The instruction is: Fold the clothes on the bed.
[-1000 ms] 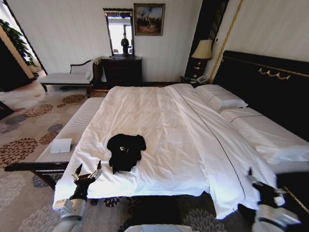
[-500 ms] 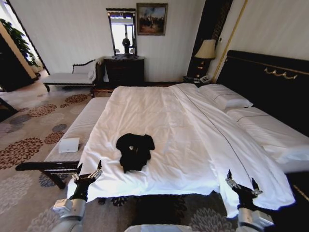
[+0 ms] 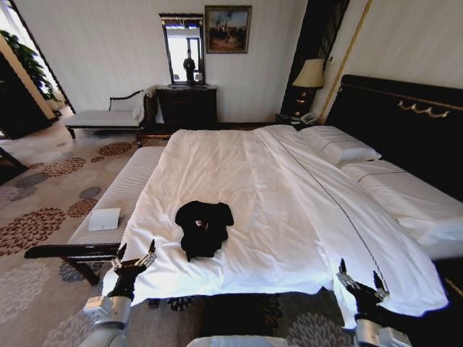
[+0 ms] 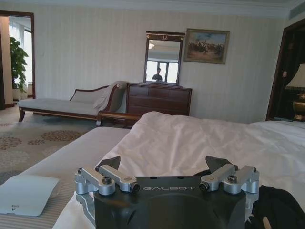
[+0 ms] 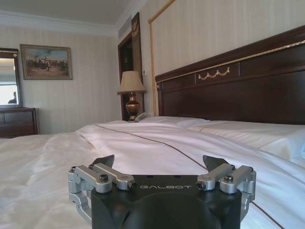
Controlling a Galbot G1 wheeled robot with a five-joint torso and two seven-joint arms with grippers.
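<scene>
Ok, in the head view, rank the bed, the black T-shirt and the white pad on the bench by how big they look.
1. Bed, by far the largest.
2. Black T-shirt, crumpled near the bed's foot.
3. White pad on the striped bench, smallest; both lie about equally far from the camera.

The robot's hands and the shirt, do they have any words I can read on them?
"GALBOT" on the left gripper body.
"GALBOT" on the right gripper body.
The black T-shirt on the bed has white marks, too small to read.
</scene>
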